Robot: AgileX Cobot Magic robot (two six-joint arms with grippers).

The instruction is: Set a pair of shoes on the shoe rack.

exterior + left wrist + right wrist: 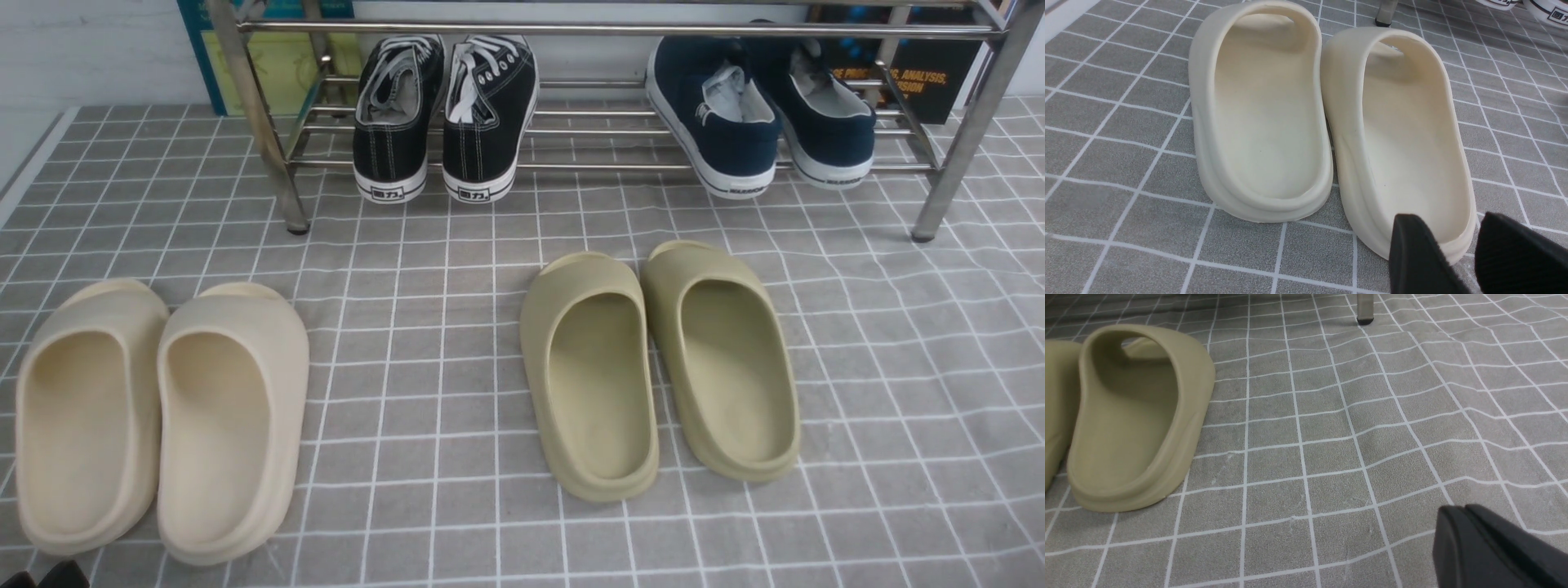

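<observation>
My right gripper (pixel 1470 522) shut, empty, left gripper (pixel 1457 245) agape; navy slip-ons (pixel 759 114) at one o'clock on the rack (pixel 620 31), soft canvas, light; grip heel collar.

Bright even light, soft shadows; glare on shoe rack (pixel 620 30) rods; sharp focus.

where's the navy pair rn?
Front view: the navy slip-on sneakers sit on the shoe rack, lower shelf, right side, right of the black lace-up sneakers, heels facing the camera.
</observation>
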